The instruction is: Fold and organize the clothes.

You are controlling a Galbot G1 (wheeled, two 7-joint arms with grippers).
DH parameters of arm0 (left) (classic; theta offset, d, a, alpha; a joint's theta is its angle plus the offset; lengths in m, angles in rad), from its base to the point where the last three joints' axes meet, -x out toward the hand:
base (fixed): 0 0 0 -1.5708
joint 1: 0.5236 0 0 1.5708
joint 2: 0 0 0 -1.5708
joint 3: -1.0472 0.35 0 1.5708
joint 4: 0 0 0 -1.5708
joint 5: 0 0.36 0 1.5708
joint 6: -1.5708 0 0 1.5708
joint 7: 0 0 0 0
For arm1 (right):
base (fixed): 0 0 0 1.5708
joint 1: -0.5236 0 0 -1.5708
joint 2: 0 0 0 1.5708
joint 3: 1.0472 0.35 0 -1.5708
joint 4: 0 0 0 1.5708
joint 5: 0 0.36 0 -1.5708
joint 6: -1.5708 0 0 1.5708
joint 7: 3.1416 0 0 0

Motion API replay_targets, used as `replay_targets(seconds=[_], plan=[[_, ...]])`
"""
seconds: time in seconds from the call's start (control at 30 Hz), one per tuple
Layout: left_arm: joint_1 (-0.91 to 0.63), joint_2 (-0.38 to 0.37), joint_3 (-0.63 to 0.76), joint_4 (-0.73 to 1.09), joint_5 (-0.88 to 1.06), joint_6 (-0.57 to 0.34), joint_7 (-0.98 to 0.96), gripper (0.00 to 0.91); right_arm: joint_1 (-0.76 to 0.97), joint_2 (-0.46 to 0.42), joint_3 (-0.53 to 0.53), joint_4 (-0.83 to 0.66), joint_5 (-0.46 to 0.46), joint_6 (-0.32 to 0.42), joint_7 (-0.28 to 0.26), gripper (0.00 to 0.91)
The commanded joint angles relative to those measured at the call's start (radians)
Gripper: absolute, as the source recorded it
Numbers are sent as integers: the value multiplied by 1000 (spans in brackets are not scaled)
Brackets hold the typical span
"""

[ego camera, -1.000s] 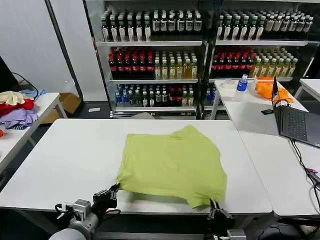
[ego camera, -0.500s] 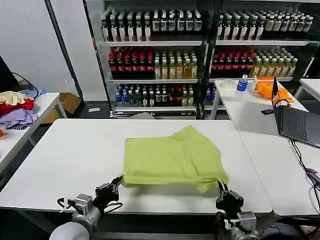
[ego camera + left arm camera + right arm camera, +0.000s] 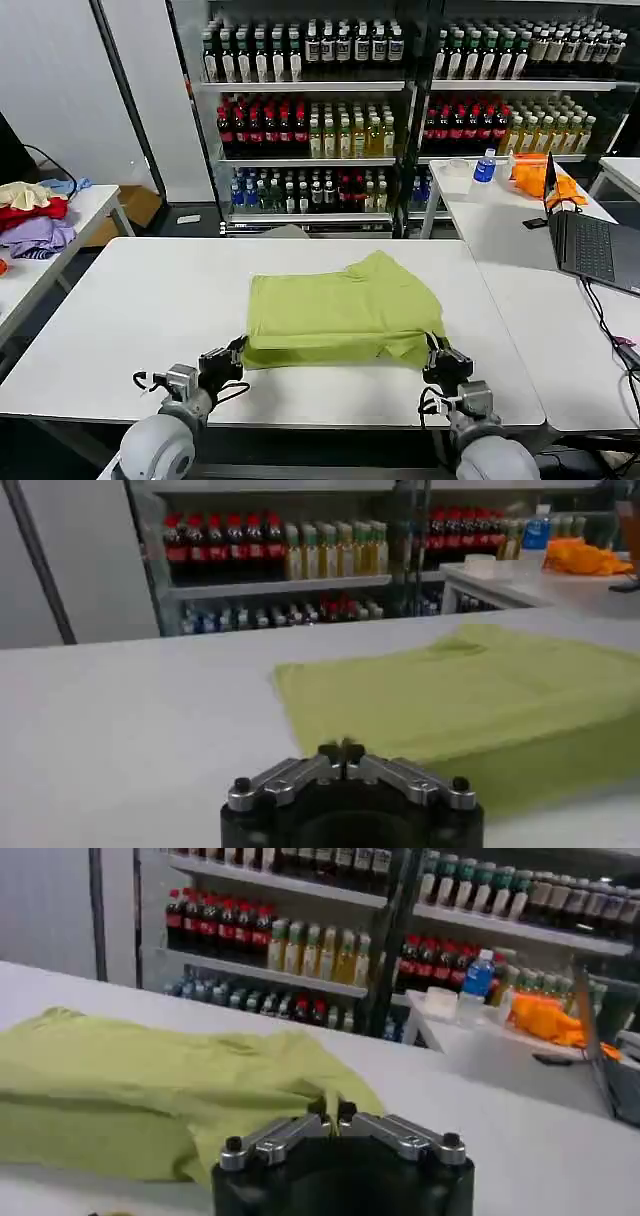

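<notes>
A yellow-green T-shirt point(image 3: 340, 305) lies on the white table point(image 3: 130, 300), its near part doubled up over the rest. My left gripper point(image 3: 237, 353) is shut on the shirt's near left corner. My right gripper point(image 3: 437, 353) is shut on the near right corner. In the left wrist view the fingertips point(image 3: 341, 750) meet, with the shirt point(image 3: 480, 690) spread beyond them. In the right wrist view a pinch of yellow-green fabric sits between the fingers of the right gripper point(image 3: 333, 1113), and the shirt point(image 3: 130, 1088) bunches in folds beside it.
Drink shelves point(image 3: 310, 110) stand behind the table. The adjoining right table holds a laptop point(image 3: 590, 245), an orange cloth point(image 3: 535, 175) and a blue-capped bottle point(image 3: 484, 166). A pile of coloured clothes point(image 3: 30, 215) lies on a table at the far left.
Both grippers have moved away from me over the table with the shirt's near hem. The near part now lies doubled over the rest, so the shirt looks shorter.
</notes>
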Motion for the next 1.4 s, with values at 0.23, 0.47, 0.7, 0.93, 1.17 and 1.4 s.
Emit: replay_targets(seconds=[0.23,0.47,0.7,0.93,1.17,1.4], plan=[[-91,-32,65,105,48,-9,14,20,102,17,-47,-160,-84,54,-10,0],[-74,-39,51,82,47,-4,15,907,83,31,-44,-149,-80,69,-12,907],[-8,-36,15,25,45,-9,13,907,21,49,-7,-83,-80,164,64,907],[41,-44,2,30,42,-11,14,907,-96,51,79,-4,-19,142,60,907],[45,-56,6,38,46,-9,14,907,-108,57,120,-56,66,57,52,907],[38,-66,13,59,52,-3,11,907,-66,62,105,-113,64,-31,51,907]])
